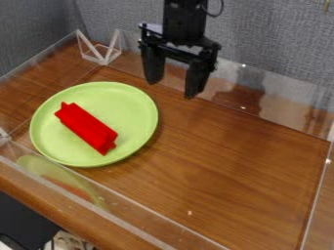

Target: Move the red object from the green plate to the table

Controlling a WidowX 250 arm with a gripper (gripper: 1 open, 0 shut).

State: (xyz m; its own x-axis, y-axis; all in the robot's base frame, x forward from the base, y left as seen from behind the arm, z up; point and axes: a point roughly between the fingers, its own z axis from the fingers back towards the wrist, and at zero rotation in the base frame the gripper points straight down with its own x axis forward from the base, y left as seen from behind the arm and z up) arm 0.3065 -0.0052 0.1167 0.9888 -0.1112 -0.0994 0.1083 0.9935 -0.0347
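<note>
The red object (86, 127), a bright red elongated block, lies diagonally on the left half of the green plate (136, 105). The plate rests on the left part of the table (235, 156). My gripper (175, 86) hangs above the table just past the plate's far right rim, up and to the right of the block. Its two black fingers point down and stand wide apart, open, with nothing between them.
Clear acrylic walls (196, 223) edge the tabletop on all sides. A small white wire stand (97, 46) sits at the back left corner behind the wall. Bare wood stretches to the right of the plate.
</note>
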